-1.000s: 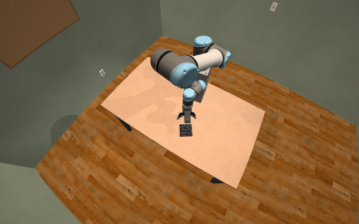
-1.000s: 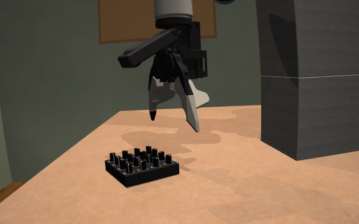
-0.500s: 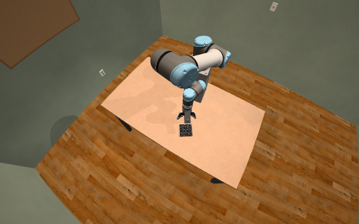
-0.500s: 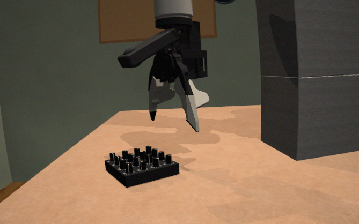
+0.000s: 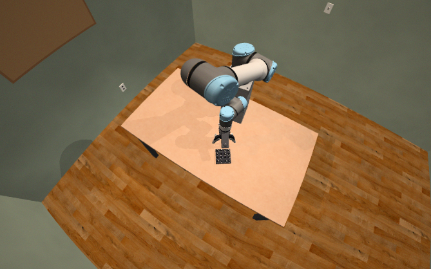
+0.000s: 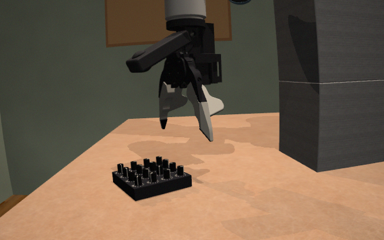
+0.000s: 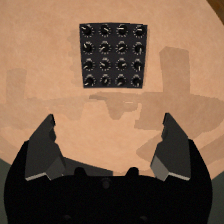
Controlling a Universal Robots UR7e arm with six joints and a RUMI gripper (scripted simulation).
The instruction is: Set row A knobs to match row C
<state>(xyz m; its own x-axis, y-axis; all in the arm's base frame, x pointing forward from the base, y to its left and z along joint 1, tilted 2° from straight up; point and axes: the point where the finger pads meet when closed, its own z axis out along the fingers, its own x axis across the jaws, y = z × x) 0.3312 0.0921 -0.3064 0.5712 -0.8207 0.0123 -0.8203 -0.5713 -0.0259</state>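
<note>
The black knob box point(image 5: 223, 156) point(image 6: 163, 190) point(image 7: 113, 56) lies flat on the table, with four rows of four black knobs. White pointer lines and dial marks show on the knobs in the wrist view, pointing in differing directions; most are too small to read surely. The socket is not visible, so I cannot tell which edge row is row A. My gripper point(image 5: 223, 141) point(image 6: 187, 134) point(image 7: 109, 114) is open and empty, its jaws spread wide. It hangs well above the table, to one side of the box, touching nothing. In the wrist view the box lies beyond the fingertips.
The tan table point(image 5: 263, 180) point(image 6: 262, 220) carries the box. A tall dark grey pedestal point(image 6: 351, 119) stands on it, on the right in the exterior view. The arm's shadows fall across the table. The table's edge is left of the box in the exterior view.
</note>
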